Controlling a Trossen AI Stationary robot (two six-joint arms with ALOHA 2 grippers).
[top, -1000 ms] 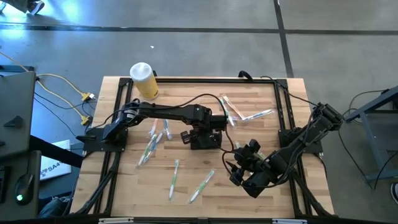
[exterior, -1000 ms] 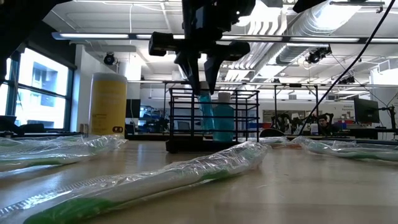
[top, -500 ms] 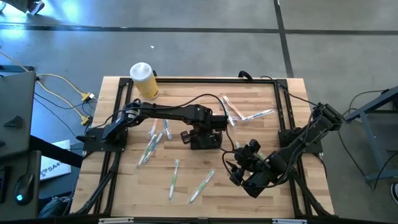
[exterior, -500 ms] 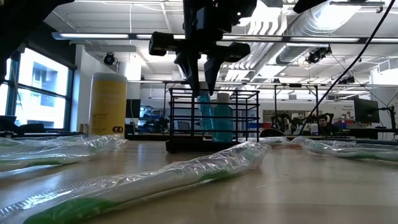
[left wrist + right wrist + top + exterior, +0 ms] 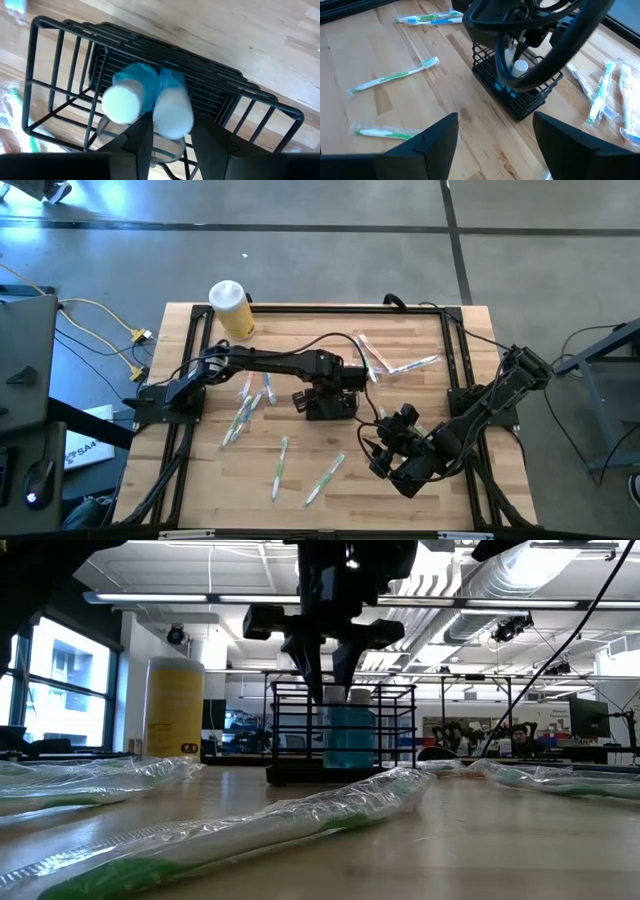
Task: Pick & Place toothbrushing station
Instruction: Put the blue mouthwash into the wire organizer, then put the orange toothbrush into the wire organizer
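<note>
Black mesh caddy (image 5: 330,402) sits mid-bench (image 5: 420,480), two blue white-capped bottles (image 5: 150,100) inside. Left gripper (image 5: 326,665) directly above caddy, jaws partly apart beside bottle caps, not clearly gripping. Right gripper (image 5: 385,448) near caddy, jaws wide, empty. Wrapped toothbrushes (image 5: 325,477) scattered around.

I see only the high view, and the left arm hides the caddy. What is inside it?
Observer: The left wrist view shows two blue bottles with white caps inside the caddy.
Operator: Where is the left end effector exactly?
Observer: In the low view, the left end effector hangs straight above the caddy, at one bottle's cap.
Operator: And is the right one holding anything?
Observer: No. The right wrist view shows the right end effector open and empty, looking toward the caddy.
</note>
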